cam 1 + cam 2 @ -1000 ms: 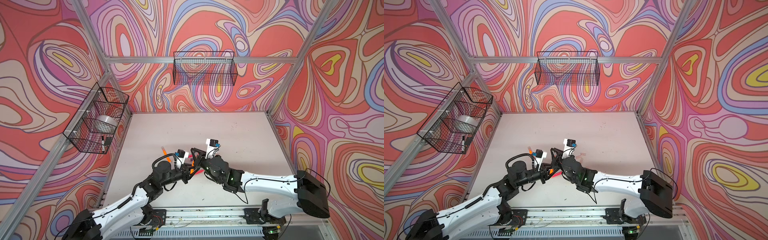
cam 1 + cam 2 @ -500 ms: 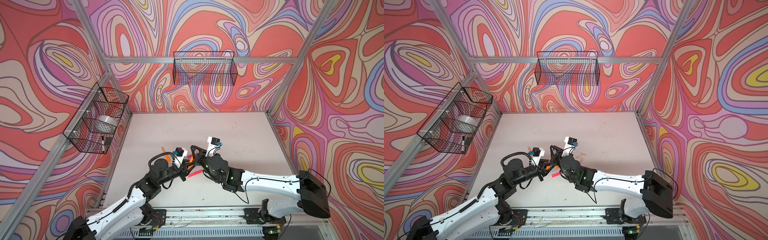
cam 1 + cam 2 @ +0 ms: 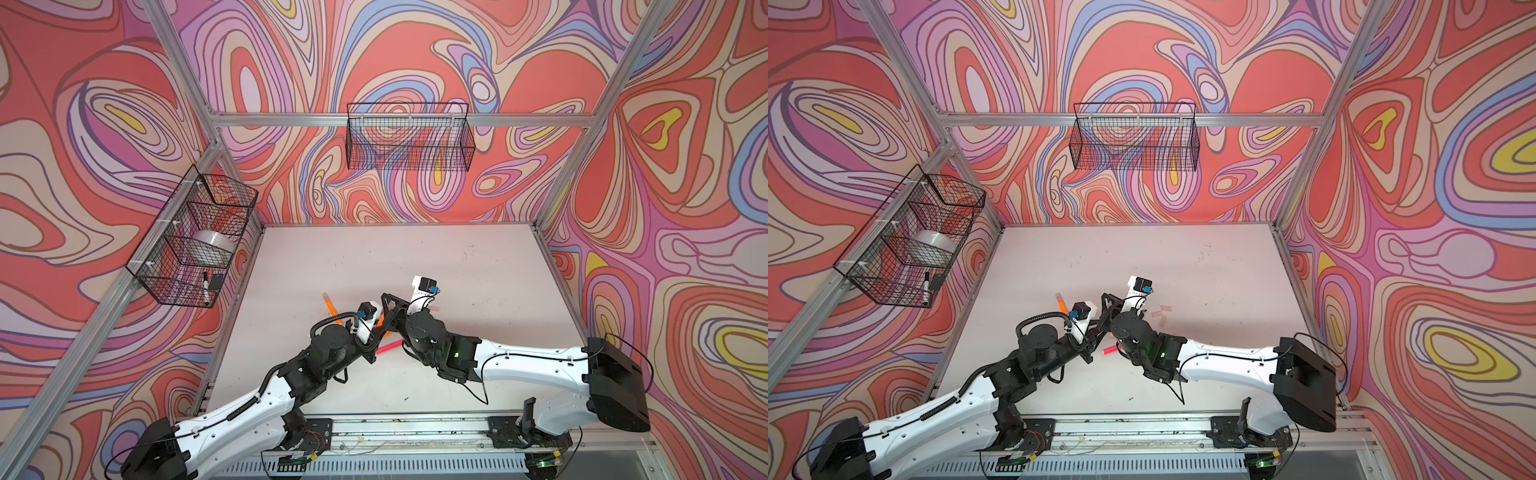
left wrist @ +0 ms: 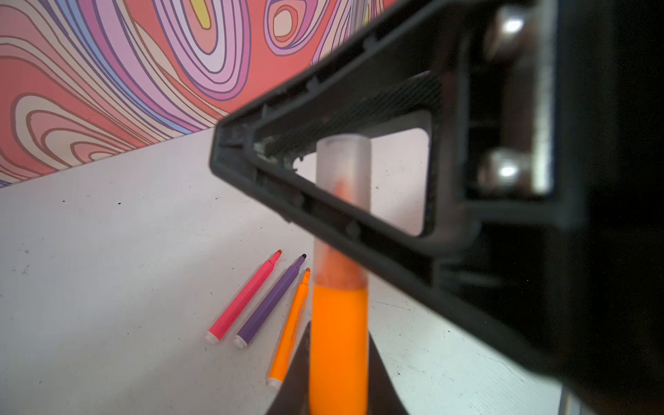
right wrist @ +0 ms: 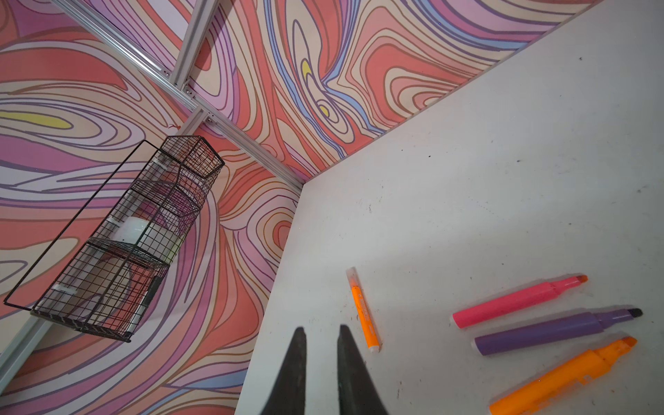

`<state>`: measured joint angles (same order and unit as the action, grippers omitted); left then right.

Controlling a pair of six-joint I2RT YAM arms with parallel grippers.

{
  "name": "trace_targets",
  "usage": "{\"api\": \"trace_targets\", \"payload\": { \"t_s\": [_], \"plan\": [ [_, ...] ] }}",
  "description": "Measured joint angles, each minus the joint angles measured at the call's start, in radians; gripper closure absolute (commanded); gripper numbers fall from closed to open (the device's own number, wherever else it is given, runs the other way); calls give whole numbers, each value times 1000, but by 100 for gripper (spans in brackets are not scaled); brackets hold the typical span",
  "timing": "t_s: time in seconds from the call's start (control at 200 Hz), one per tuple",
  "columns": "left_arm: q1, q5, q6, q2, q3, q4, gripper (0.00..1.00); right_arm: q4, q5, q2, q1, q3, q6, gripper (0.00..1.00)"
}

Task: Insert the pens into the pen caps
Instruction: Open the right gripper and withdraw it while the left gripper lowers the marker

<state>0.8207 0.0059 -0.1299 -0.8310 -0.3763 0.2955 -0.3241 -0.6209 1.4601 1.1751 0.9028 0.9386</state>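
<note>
My left gripper (image 4: pixel 337 363) is shut on an orange pen (image 4: pixel 337 341). A frosted pen cap (image 4: pixel 343 169) sits over the pen's tip. The cap passes between the black fingers (image 4: pixel 323 212) of my right gripper (image 5: pixel 321 328), which is shut on it. Both grippers, left (image 3: pixel 379 333) and right (image 3: pixel 386 303), meet at the table's front middle in both top views. An uncapped pink pen (image 5: pixel 517 300), purple pen (image 5: pixel 553 332) and orange pen (image 5: pixel 564 377) lie side by side on the table. A capped orange pen (image 5: pixel 364 312) lies apart. Loose pen caps (image 3: pixel 1160 316) lie right of the grippers.
A wire basket (image 3: pixel 195 241) on the left wall holds a roll and a black-and-white marker (image 3: pixel 205 286). An empty wire basket (image 3: pixel 409 137) hangs on the back wall. A pink pen (image 3: pixel 388 347) lies on the table (image 3: pixel 374 257) just below the grippers.
The two grippers stay together at the pen and cap. Both arms have shifted only slightly, and the pink pen on the table shows more now.
</note>
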Motion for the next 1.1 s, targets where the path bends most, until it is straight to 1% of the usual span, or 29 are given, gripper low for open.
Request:
{"api": "trace_targets", "payload": {
  "t_s": [0.02,0.045,0.05,0.055,0.06,0.09,0.15,0.215,0.325,0.406,0.576,0.701,0.781,0.896,0.921,0.931,1.001,1.097],
  "plan": [
    [0,-2,-5,3,2,1,100,0,0,-1,1,0,0,67],
    [-3,-30,-20,6,5,5,100,13,12,-9,14,-5,-5,59],
    [-3,-30,-20,6,5,5,100,13,12,-9,14,-5,-5,59],
    [-7,-45,-31,8,6,11,100,19,15,-11,20,-6,-9,57],
    [-7,-45,-31,8,6,11,100,19,15,-11,20,-6,-9,57],
    [-29,-85,-50,13,10,27,100,53,27,-26,55,-17,-18,50],
    [-62,-151,-85,36,17,62,100,104,37,-42,108,-34,-29,43],
    [-67,-188,-113,62,36,93,100,166,29,-61,136,-46,-45,31],
    [-67,-224,-174,76,88,107,100,239,-19,-119,129,-60,-70,22],
    [-67,-247,-226,61,129,85,100,274,-65,-188,126,-66,-91,18],
    [-68,-312,-351,27,167,-37,100,319,-174,-310,122,-80,-125,10],
    [-70,-347,-416,5,166,-110,100,377,-237,-362,82,-118,-142,9],
    [-76,-351,-447,-31,153,-157,100,430,-254,-393,13,-149,-143,6],
    [-98,-347,-485,-132,105,-209,100,501,-268,-464,-140,-201,-174,4],
    [-102,-345,-490,-152,95,-215,100,507,-274,-474,-159,-208,-183,3],
    [-107,-343,-494,-164,88,-219,100,511,-278,-484,-181,-216,-191,3],
    [-135,-328,-511,-232,60,-227,100,507,-308,-511,-250,-250,-238,2],
    [-176,-297,-530,-315,36,-233,100,484,-319,-491,-336,-290,-311,2]
  ]
}}
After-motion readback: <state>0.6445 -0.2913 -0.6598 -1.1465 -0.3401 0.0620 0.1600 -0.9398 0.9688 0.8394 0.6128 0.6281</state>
